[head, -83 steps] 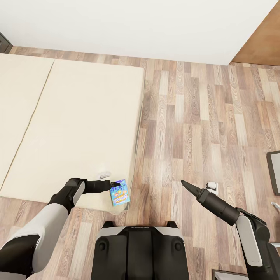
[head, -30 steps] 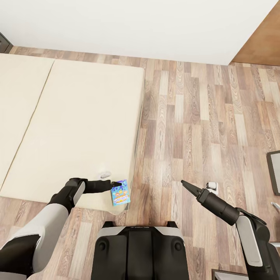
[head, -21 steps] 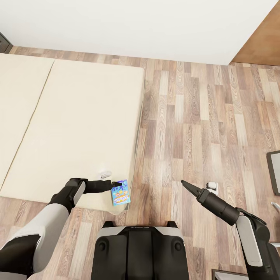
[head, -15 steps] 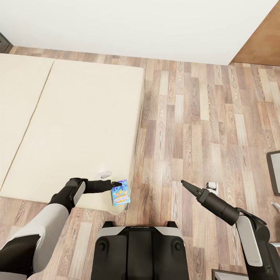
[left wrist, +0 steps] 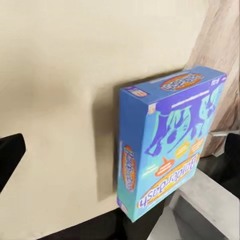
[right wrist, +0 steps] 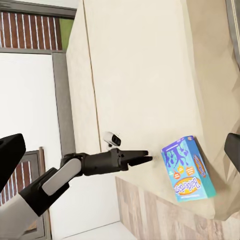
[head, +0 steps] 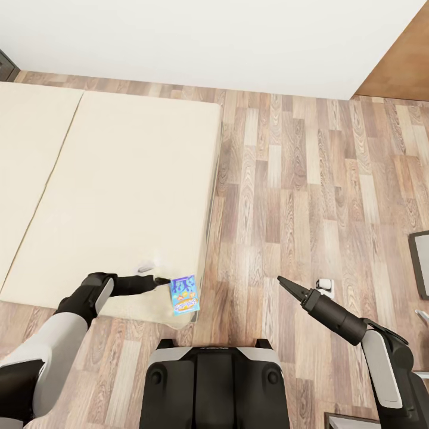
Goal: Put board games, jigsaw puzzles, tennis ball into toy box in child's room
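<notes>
A small blue board game lies flat at the near right corner of the beige bed. My left gripper hovers low over the mattress just left of the box, apart from it, open and holding nothing. In the left wrist view the board game sits close ahead on the bed. My right gripper hangs over the wood floor right of the bed, open and empty. The right wrist view shows the board game with the left gripper pointing at it.
Wood-plank floor spreads right of the bed up to a white wall. A brown panel stands at the far right. A dark-framed grey surface juts in at the right edge. A small white camera sits on my right wrist, above the floor.
My left arm has drawn back to the left, so its fingertips no longer meet the blue box's corner. The box and the right arm stay put.
</notes>
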{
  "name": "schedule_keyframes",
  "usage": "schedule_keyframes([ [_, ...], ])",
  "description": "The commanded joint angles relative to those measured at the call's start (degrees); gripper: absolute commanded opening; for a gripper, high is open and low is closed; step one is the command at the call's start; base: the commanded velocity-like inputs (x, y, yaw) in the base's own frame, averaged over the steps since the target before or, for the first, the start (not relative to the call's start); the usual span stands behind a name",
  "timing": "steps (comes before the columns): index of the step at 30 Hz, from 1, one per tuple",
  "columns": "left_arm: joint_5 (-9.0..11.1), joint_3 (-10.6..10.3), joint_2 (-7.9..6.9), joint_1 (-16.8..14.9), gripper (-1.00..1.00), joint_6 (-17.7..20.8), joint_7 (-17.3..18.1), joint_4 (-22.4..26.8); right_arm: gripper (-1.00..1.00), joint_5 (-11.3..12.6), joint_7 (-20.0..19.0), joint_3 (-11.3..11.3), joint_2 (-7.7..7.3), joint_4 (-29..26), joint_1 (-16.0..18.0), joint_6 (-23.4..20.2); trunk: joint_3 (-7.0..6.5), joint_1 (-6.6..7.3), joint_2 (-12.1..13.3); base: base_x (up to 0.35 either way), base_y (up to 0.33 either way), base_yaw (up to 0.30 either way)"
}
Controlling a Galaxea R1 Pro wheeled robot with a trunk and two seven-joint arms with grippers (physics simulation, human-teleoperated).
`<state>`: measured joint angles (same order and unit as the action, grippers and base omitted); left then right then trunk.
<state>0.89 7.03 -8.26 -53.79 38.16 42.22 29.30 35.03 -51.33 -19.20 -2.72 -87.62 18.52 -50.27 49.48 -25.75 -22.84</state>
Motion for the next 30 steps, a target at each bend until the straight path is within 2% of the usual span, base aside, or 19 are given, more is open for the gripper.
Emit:
schedule_keyframes([
  [1, 0.25, 0.25, -0.74, -0.01, 1.00, 0.52, 0.23, 0.03, 1.00, 0.03, -0.13, -0.05, 0.00, -0.01, 0.02, -0.27, 0.06, -0.03, -0.08, 0.000, 0.000, 0.000],
  [4, 0.41, 0.49, -3.28, 0.00, 1.00, 0.52, 0.93, 0.04, 1.00, 0.03, -0.10, -0.05, 0.00, -0.01, 0.02, -0.27, 0.06, -0.03, -0.08, 0.000, 0.000, 0.000],
  [6, 0.49, 0.62, -5.50, 0.00, 1.00, 0.52, 2.68, 0.05, 1.00, 0.03, -0.08, -0.05, 0.00, -0.01, 0.02, -0.27, 0.06, -0.03, -0.08, 0.000, 0.000, 0.000],
  [8, 0.53, 0.65, -6.72, 0.00, 1.00, 0.52, 4.28, 0.05, 1.00, 0.03, -0.09, -0.05, 0.00, -0.01, 0.02, -0.27, 0.06, -0.03, -0.08, 0.000, 0.000, 0.000],
  [9, 0.56, 0.67, -8.05, 0.00, 1.00, 0.52, 6.47, 0.05, 1.00, 0.03, -0.09, -0.05, 0.00, -0.01, 0.02, -0.27, 0.06, -0.03, -0.08, 0.000, 0.000, 0.000],
  [10, 0.56, 0.68, -8.72, 0.00, 1.00, 0.52, 7.81, 0.05, 1.00, 0.03, -0.09, -0.05, 0.00, -0.01, 0.02, -0.27, 0.06, -0.03, -0.08, 0.000, 0.000, 0.000],
  [11, 0.58, 0.69, -10.07, 0.00, 1.00, 0.53, 11.03, 0.06, 1.00, 0.03, -0.06, -0.05, 0.00, 0.01, 0.02, -0.27, 0.06, -0.03, -0.08, 0.000, 0.000, 0.000],
  [14, 0.59, 0.63, -11.87, 0.00, 1.00, 0.57, 16.93, 0.04, 1.00, 0.05, 0.04, -0.03, 0.03, 0.03, 0.02, -0.25, 0.06, -0.03, -0.08, 0.000, 0.000, 0.000],
  [15, 0.55, 0.56, -12.90, 0.05, 1.00, 0.58, 21.32, 0.03, 1.00, 0.11, 0.12, -0.02, 0.05, 0.05, 0.02, -0.23, 0.06, -0.03, -0.08, 0.000, 0.000, 0.000],
  [16, 0.50, 0.54, -13.33, 0.09, 1.00, 0.59, 23.60, 0.02, 1.00, 0.13, 0.15, -0.03, 0.06, 0.06, 0.02, -0.22, 0.06, -0.03, -0.08, 0.000, 0.000, 0.000],
  [17, 0.43, 0.50, -13.99, 0.25, 1.00, 0.58, 28.15, -0.02, 1.00, 0.13, 0.18, -0.02, 0.07, 0.06, 0.02, -0.20, 0.06, -0.03, -0.08, 0.000, 0.000, 0.000],
  [18, 0.39, 0.49, -14.24, 0.36, 1.00, 0.56, 30.37, -0.04, 1.00, 0.11, 0.19, -0.01, 0.07, 0.07, 0.02, -0.20, 0.06, -0.03, -0.08, 0.000, 0.000, 0.000],
  [19, 0.31, 0.47, -14.67, 0.53, 1.00, 0.55, 34.53, -0.07, 1.00, 0.08, 0.22, 0.01, 0.08, 0.07, 0.02, -0.18, 0.06, -0.03, -0.08, 0.000, 0.000, 0.000],
  [22, 0.26, 0.46, -15.43, 0.81, 1.00, 0.55, 39.86, -0.16, 1.00, 0.06, 0.24, 0.02, 0.08, 0.08, 0.02, -0.14, 0.06, -0.03, -0.08, 0.000, 0.000, 0.000],
  [23, 0.27, 0.42, -16.00, 0.99, 1.00, 0.57, 42.89, -0.26, 1.00, 0.05, 0.28, 0.03, 0.08, 0.08, 0.02, -0.12, 0.06, -0.03, -0.08, 0.000, 0.000, 0.000],
  [25, 0.32, 0.43, -16.69, 1.20, 1.00, 0.65, 46.63, -0.33, 1.00, 0.04, 0.30, 0.06, 0.13, 0.08, 0.02, -0.09, 0.06, -0.03, -0.08, 0.000, 0.000, 0.000],
  [27, 0.42, 0.45, -17.10, 1.27, 1.00, 0.75, 47.78, -0.37, 1.00, 0.01, 0.32, 0.09, 0.15, 0.08, 0.02, -0.05, 0.06, -0.03, -0.08, 0.000, 0.000, 0.000],
  [30, 0.91, 0.56, -19.24, 1.37, 1.00, 1.15, 47.78, -0.46, 1.00, -0.07, 0.34, 0.13, 0.26, 0.06, 0.02, -0.02, 0.06, -0.03, -0.08, 0.000, 0.000, 0.000],
])
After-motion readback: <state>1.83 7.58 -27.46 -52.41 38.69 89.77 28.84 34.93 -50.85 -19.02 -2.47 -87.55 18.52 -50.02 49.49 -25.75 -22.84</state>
